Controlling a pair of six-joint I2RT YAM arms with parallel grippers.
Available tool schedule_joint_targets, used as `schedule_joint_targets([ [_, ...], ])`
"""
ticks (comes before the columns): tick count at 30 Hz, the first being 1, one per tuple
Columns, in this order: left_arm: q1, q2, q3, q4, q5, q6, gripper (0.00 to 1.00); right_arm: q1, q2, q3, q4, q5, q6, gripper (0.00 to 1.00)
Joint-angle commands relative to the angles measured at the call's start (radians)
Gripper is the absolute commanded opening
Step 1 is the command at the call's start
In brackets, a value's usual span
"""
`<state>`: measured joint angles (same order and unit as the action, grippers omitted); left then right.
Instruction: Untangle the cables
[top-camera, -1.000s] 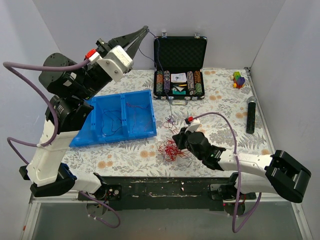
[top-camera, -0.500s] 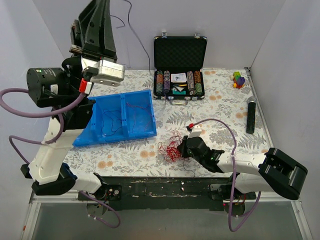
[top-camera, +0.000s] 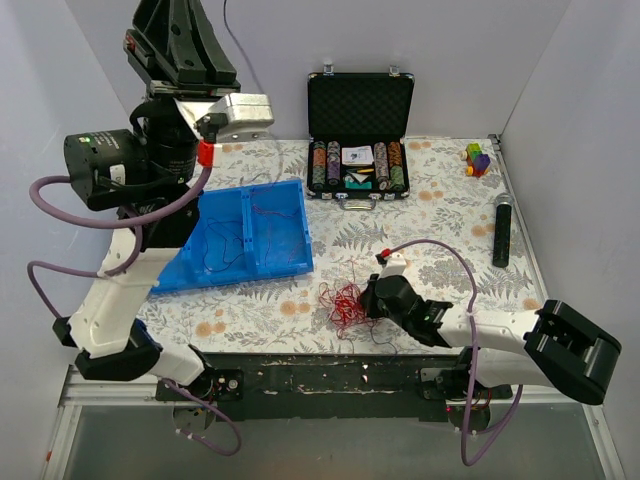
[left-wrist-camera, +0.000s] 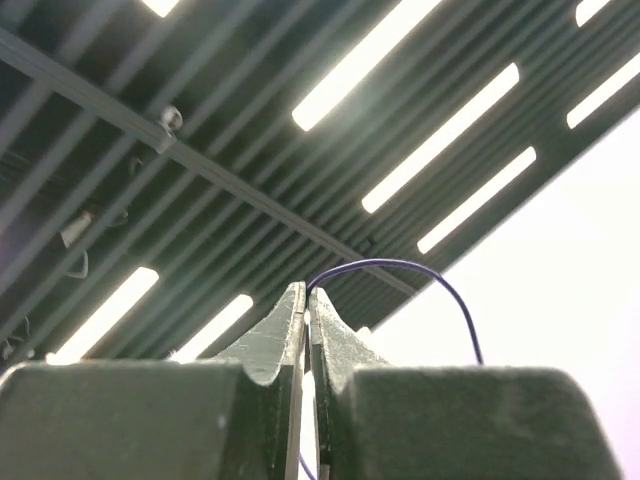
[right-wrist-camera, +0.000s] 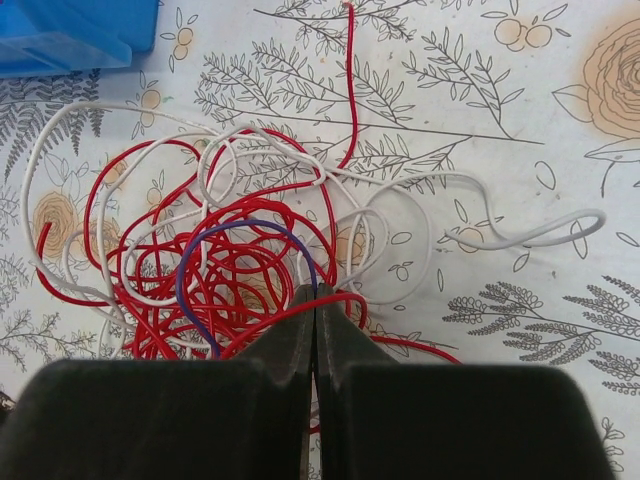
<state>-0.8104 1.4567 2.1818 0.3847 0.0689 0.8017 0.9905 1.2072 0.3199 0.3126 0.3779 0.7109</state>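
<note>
From above, the left pincer (top-camera: 180, 15) stands high over the bench (top-camera: 440, 210), and the frame edge cuts off its tips. The right pincer (top-camera: 368, 298) lies low. The cables (top-camera: 342, 300) form a loose red-and-white knot at its tips. More strands lie in the tray (top-camera: 305, 240), well beyond the knot.

In the left wrist view, the pincer is clenched on a navy cable (left-wrist-camera: 400, 264), which arcs out of the tips and drops to its right.

In the right wrist view, the pincer is clenched with its tips in the knot's near edge. A red cable (right-wrist-camera: 350, 100) runs straight ahead, and a white cable (right-wrist-camera: 520, 243) trails off right. Another red strand crosses the tips; whether it is nipped I cannot tell.

These look light, limp and slick, so a pull likely drags or tightens the knot. A free end or outer loop seems the best hold.
</note>
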Motion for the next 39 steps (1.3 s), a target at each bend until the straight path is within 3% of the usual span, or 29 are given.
schedule_joint_targets([
  [1, -0.006, -0.108, -0.131, -0.09, -0.251, -0.054, 0.0, 0.0, -0.046, -0.027, -0.004, -0.008, 0.018, 0.01],
  [5, -0.004, -0.171, -0.229, -0.242, -0.457, -0.194, 0.0, 0.0, -0.077, -0.042, -0.006, -0.008, 0.019, 0.01],
  [12, 0.0, -0.355, -0.56, -0.328, -0.575, -0.309, 0.0, 0.0, -0.101, -0.059, 0.002, -0.014, 0.021, 0.01],
  [15, 0.007, -0.383, -0.616, -0.456, -0.607, -0.39, 0.0, 0.0, -0.103, -0.059, 0.0, -0.013, 0.022, 0.01],
  [19, 0.069, -0.355, -0.581, -0.685, -0.649, -0.62, 0.0, 0.0, -0.106, -0.059, -0.003, -0.008, 0.024, 0.01],
  [24, 0.33, -0.335, -0.591, -0.904, -0.463, -0.915, 0.0, 0.0, -0.11, -0.061, -0.001, -0.011, 0.03, 0.01],
  [28, 0.473, -0.355, -0.701, -0.926, -0.334, -0.97, 0.0, 0.0, -0.117, -0.064, -0.004, -0.005, 0.03, 0.01],
  [33, 0.568, -0.378, -0.806, -0.871, -0.261, -0.969, 0.0, 0.0, -0.124, -0.071, -0.007, -0.002, 0.036, 0.01],
  [39, 0.586, -0.401, -0.936, -0.773, -0.242, -0.938, 0.0, 0.0, -0.121, -0.065, -0.007, -0.002, 0.032, 0.01],
])
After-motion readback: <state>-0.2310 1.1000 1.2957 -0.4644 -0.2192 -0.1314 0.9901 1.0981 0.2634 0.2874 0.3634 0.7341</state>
